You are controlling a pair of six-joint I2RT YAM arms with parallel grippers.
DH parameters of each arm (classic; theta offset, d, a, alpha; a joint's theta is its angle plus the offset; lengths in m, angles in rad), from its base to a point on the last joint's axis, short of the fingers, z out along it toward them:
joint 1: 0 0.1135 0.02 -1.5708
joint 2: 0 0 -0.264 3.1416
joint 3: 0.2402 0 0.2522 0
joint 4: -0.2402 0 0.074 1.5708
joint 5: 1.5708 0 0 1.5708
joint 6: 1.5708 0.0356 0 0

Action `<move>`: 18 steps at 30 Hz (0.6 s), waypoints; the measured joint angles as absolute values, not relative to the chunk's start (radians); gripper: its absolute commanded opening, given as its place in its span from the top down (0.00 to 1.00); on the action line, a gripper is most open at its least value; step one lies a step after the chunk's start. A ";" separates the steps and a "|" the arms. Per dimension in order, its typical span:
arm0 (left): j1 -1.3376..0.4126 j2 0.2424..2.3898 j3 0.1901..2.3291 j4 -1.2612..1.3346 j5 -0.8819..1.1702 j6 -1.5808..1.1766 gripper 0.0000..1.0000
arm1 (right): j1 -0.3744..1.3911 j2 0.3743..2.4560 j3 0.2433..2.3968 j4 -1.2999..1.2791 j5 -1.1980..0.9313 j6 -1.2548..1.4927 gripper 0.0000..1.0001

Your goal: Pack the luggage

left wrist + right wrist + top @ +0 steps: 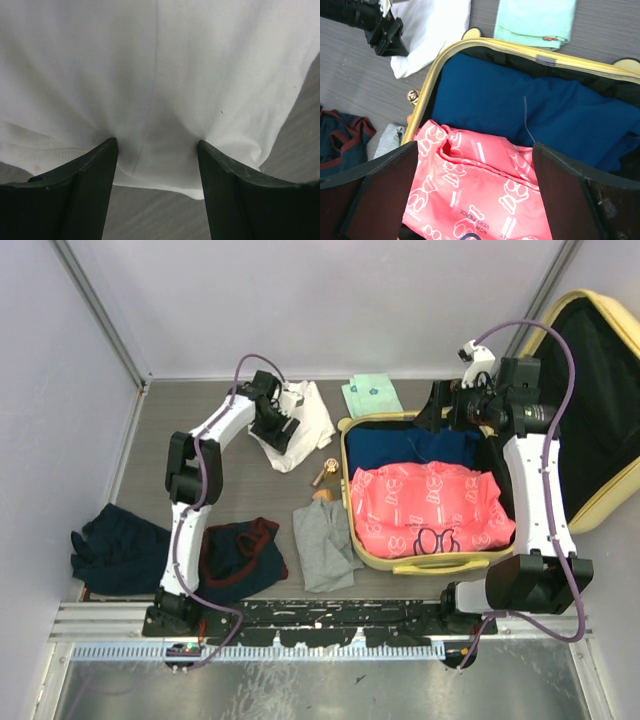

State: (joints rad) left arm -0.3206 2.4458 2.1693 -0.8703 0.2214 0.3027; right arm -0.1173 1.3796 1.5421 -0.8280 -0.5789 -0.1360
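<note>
Table (200, 410) holds luggage (380, 562), white shirt (305, 420), mint cloth (372, 395), grey garment (322, 545), navy bundle (115, 550).

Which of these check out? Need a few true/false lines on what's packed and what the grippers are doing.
1. The luggage lies open with a pink garment inside. True.
2. The white garment is packed. False: it lies on the table, with the open left gripper on it.
3. The right gripper is shut on a garment. False: it hangs open and empty above the luggage.
4. A mint green cloth lies outside the luggage. True.
</note>
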 measured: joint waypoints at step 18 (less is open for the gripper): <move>-0.048 1.941 1.526 -1.081 0.378 0.434 0.27 | 0.268 1.413 1.489 -0.643 -0.463 0.017 0.01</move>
